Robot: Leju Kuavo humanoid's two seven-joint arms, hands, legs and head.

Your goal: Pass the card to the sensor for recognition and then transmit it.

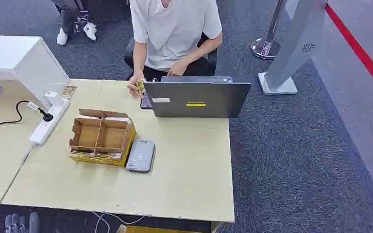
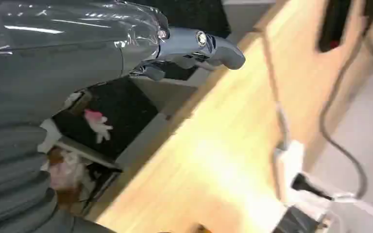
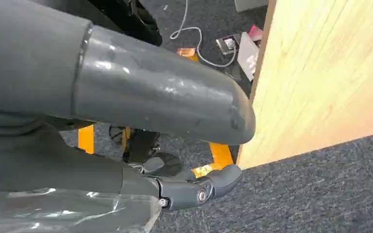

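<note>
**Card in person's hand, robot hands down by the table edge**

Head view: sensor (image 1: 140, 155) lies flat on the table (image 1: 189, 184), touching the cardboard box (image 1: 102, 137) on the side away from the power strip (image 1: 48, 121). The box is open and divided into compartments. Beyond the sensor stands an open laptop (image 1: 196, 99), its back to the camera. A person's hand (image 1: 136, 83) holds the card (image 1: 140, 86) just beside the laptop's edge, on the box side. Well off from the sensor, on the carpet, stands a grey kiosk (image 1: 296, 43).

Left wrist view: left hand (image 2: 194, 48) hangs near the table edge, blurred. Fingers are curled in, nothing in them. The power strip with a black plug shows on the tabletop.

Right wrist view: right hand (image 3: 189, 187) sits below the table corner, above the carpet. Fingers are curled, nothing held. Cables (image 3: 199, 41) lie on the floor under the table.
</note>
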